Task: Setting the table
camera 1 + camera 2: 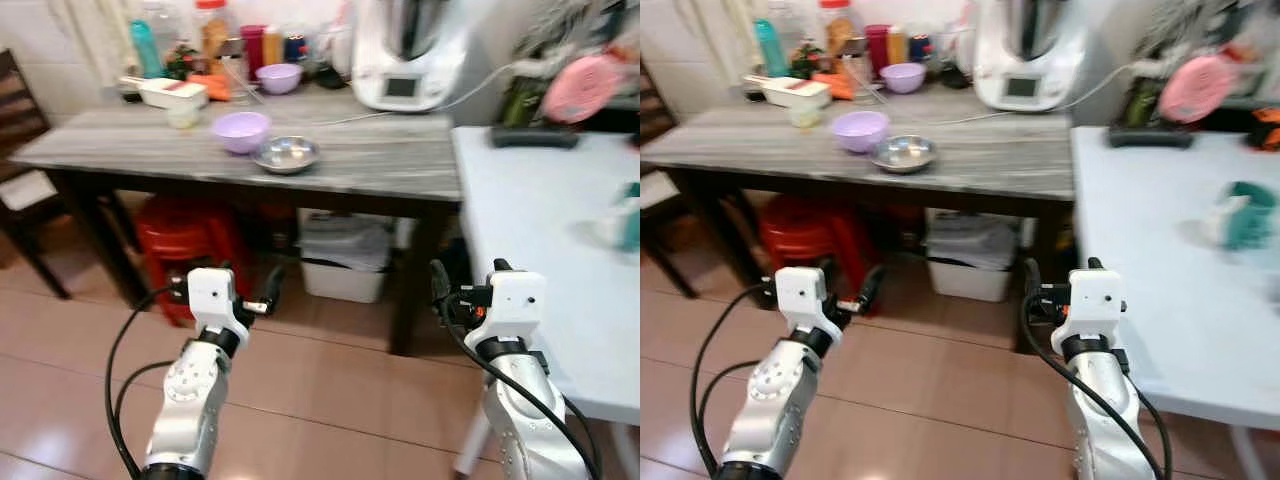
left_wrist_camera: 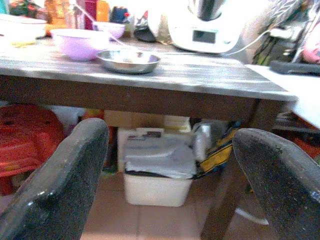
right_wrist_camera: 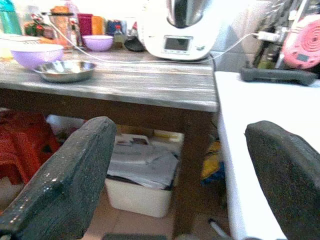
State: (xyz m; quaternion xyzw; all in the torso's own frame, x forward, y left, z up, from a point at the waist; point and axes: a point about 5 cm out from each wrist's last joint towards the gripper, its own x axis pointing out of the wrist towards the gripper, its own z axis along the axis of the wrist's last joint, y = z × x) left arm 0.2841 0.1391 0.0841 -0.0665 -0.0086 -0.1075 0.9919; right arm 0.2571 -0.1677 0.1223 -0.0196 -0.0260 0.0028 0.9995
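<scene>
We stand before a grey wood-grain table (image 1: 380, 160), with a white table (image 1: 530, 210) to its right. Both arms are held low in front of us, just above tabletop height and well apart from anything on it.

Left gripper (image 2: 170, 175): fingers spread wide, nothing between them. Right gripper (image 3: 180, 175): likewise released and empty.

Task things, as we judge them: a steel bowl (image 1: 286, 154) sits near the front edge of the grey table, left of centre. A purple bowl (image 1: 241, 131) stands just beside it, slightly farther and to the left. A second purple bowl (image 1: 279, 77) sits at the far side among bottles (image 1: 212, 30).

Handling estimate:
- The steel bowl looks thin, shallow, light and stiff. Its polished wall is likely slippery under the pads. Best hold is probably a pinch on the rim, one finger inside and one outside.
- The purple bowl is probably plastic, light and not fragile, with a deeper wall. A rim pinch would suit it too. Whether the two bowls touch, we cannot tell.

A white kitchen machine (image 1: 408, 55) stands at the far right of the grey table. It has a small screen, but nothing on it can be read. The bottle labels are too blurred to read.
</scene>
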